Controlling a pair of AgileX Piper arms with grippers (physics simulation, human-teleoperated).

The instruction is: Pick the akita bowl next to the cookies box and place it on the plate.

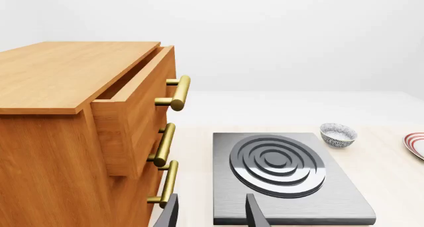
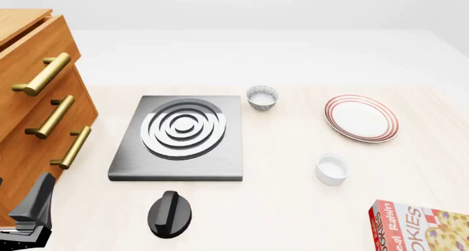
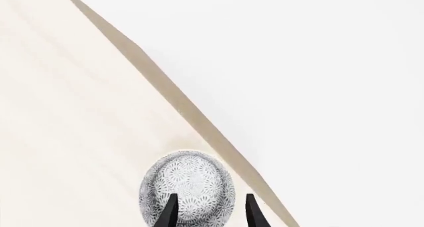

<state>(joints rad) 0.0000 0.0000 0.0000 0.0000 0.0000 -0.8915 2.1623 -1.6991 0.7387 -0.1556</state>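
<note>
**Right gripper hovering open over a patterned bowl at the table's edge**

Currently the right gripper (image 3: 212,214) is holding its two dark fingers apart, gripping nothing. In the right wrist view the akita bowl (image 3: 186,187) is lying just beyond them, showing its speckled grey inside to the camera. One finger is crossing in front of the bowl and the other is standing just beside its rim. Whether either is touching it cannot be told. The bowl is sitting on the pale table (image 3: 59,113) near the table's edge, which is running slantwise through that view.

Neither this bowl nor the right arm is showing in the front view. The cookies box (image 2: 421,229) is lying flat at the near right corner there, cut off by the frame. The plate (image 2: 362,118) is resting farther back on the right, with nothing on it. A plain white cup (image 2: 331,169) is standing between the plate and the box.

The left gripper (image 1: 212,214) is also hanging open and holding nothing, low at the front view's near left, beside the wooden drawer cabinet (image 1: 59,137). Its camera is looking over the grey stove slab (image 1: 285,187) toward a second patterned bowl (image 1: 338,135), which is standing upright just beyond the slab's far right corner, well apart from the box. A black knob-like object (image 2: 170,213) is lying in front of the slab.
</note>
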